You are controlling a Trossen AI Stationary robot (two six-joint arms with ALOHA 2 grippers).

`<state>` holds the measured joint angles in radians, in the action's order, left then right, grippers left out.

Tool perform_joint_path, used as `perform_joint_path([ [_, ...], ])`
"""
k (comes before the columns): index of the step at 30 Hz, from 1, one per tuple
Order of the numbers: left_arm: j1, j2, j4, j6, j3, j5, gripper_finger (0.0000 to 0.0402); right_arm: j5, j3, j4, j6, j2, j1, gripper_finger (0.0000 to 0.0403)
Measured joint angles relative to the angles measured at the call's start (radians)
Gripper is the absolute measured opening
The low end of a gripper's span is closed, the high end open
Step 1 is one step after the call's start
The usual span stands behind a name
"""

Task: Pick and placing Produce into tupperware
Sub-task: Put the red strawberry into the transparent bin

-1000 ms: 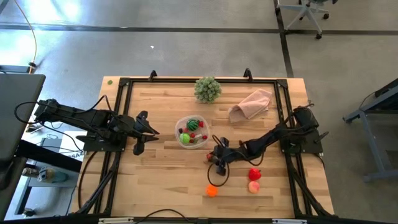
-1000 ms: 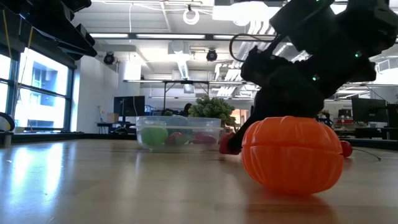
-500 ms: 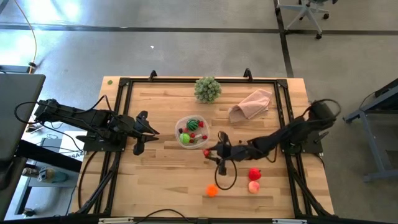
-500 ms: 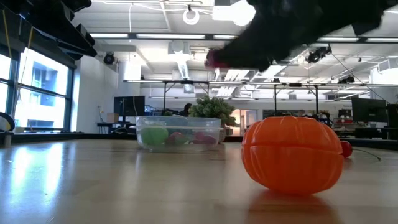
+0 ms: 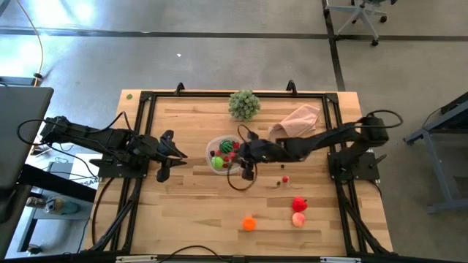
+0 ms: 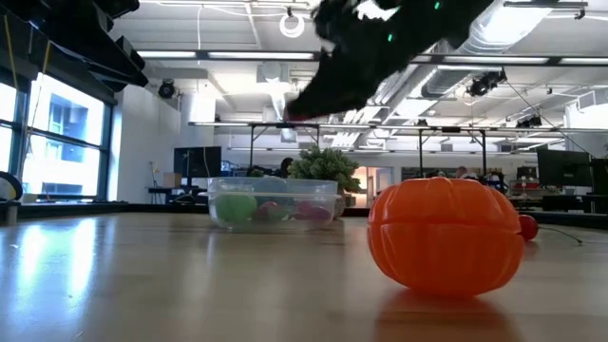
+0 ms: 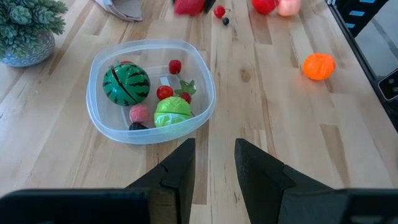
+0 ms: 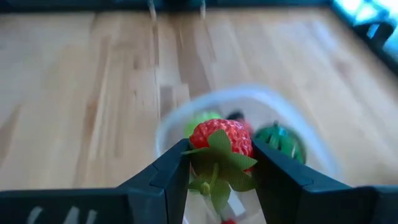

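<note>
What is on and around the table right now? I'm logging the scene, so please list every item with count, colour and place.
tupperware: one, clear, table centre.
watermelon: one, striped dark green, in the tupperware.
green piece: one, light green, in the tupperware.
berries: a few, red, in the tupperware.
strawberry: one, red, in the right gripper.
pumpkin: one, orange, front of table.
red piece: one, front right.
pink piece: one, beside it.
leafy ball: one, pale green, back edge.
cloth: one, pinkish-beige, back right.
left gripper: waiting left of the tupperware.
right gripper: at the tupperware.

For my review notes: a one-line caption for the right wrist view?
Right gripper carries a toy strawberry above the clear tupperware holding earlier produce.
</note>
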<state>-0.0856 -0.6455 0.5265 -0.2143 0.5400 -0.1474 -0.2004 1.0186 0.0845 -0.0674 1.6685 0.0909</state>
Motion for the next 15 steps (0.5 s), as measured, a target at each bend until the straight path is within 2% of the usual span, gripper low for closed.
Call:
perform_joint_path([
  [3,0.0,0.0,-0.001,0.0,0.0,0.0,0.0101,0.071,0.005,-0.006,-0.046,0.059,-0.043,0.0145],
  [6,0.0,0.0,-0.001,0.0,0.0,0.0,0.0101,0.097,0.005,0.005,-0.056,0.11,-0.069,0.0145],
  [15,0.0,0.0,-0.001,0.0,0.0,0.0,0.0101,0.107,0.005,0.007,-0.056,0.161,-0.087,0.0145],
])
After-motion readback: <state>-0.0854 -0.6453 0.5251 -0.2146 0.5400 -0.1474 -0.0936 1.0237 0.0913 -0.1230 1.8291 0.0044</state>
